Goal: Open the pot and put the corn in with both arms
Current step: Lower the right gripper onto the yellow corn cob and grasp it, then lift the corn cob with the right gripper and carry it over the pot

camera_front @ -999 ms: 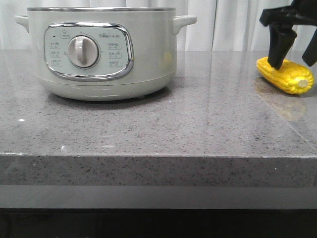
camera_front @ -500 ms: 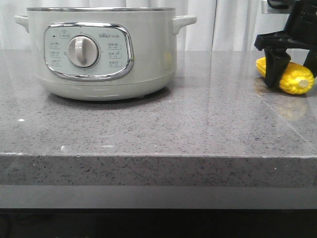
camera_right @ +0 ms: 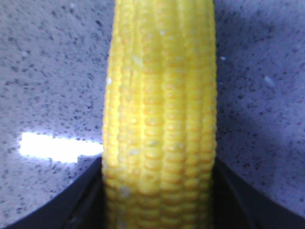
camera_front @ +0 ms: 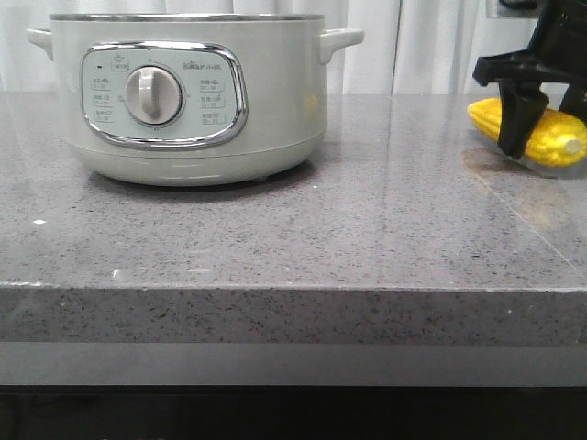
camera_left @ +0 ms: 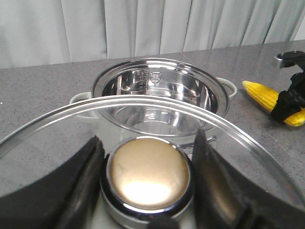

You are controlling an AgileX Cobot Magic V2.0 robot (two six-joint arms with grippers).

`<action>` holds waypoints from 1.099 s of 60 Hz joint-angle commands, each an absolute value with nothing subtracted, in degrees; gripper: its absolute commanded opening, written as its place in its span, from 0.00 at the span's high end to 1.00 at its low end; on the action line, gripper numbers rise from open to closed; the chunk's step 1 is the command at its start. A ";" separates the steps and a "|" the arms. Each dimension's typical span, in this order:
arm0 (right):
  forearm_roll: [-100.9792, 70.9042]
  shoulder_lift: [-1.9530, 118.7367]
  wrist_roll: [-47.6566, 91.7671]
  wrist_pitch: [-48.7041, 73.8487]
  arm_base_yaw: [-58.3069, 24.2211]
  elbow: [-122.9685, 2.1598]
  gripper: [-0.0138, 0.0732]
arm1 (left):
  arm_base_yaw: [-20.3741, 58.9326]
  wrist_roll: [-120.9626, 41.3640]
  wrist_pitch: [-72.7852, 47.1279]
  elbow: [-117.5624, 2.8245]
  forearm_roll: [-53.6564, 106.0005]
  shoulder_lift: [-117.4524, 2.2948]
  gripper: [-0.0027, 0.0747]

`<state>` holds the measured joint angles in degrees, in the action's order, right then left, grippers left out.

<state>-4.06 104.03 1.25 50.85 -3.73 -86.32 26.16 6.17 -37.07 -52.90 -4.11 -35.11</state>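
The pale grey-green pot (camera_front: 275,110) stands at the table's left with no lid on; the left wrist view shows its bare steel inside (camera_left: 143,81). My left gripper (camera_left: 148,140) is shut on the round gold knob (camera_left: 147,174) of the glass lid (camera_left: 57,138) and holds the lid above and in front of the pot. It is out of the front view. My right gripper (camera_front: 546,137) is shut on the yellow corn (camera_front: 555,142) at the far right and holds it just above the table. The cob fills the right wrist view (camera_right: 159,95) between the fingers (camera_right: 88,195).
The grey speckled stone table (camera_front: 367,238) runs to a front edge close to the camera. White curtains (camera_front: 422,46) hang behind. The right arm and corn (camera_left: 259,93) show to the pot's right in the left wrist view.
My right gripper came down over the corn, shut on it and lifted it slightly off the table. The pot has not moved.
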 commanded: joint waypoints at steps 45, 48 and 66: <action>-5.40 93.58 3.58 48.99 -28.94 -114.27 0.47 | 26.06 6.62 -28.29 -55.01 -4.65 -34.90 0.78; -5.40 93.70 3.58 47.69 -30.38 -114.27 0.47 | 26.06 6.62 -28.29 -55.01 -4.65 -34.90 0.78; -5.59 97.51 3.58 43.62 -34.87 -114.27 0.47 | 26.06 6.62 -28.29 -55.01 -4.75 -34.90 0.78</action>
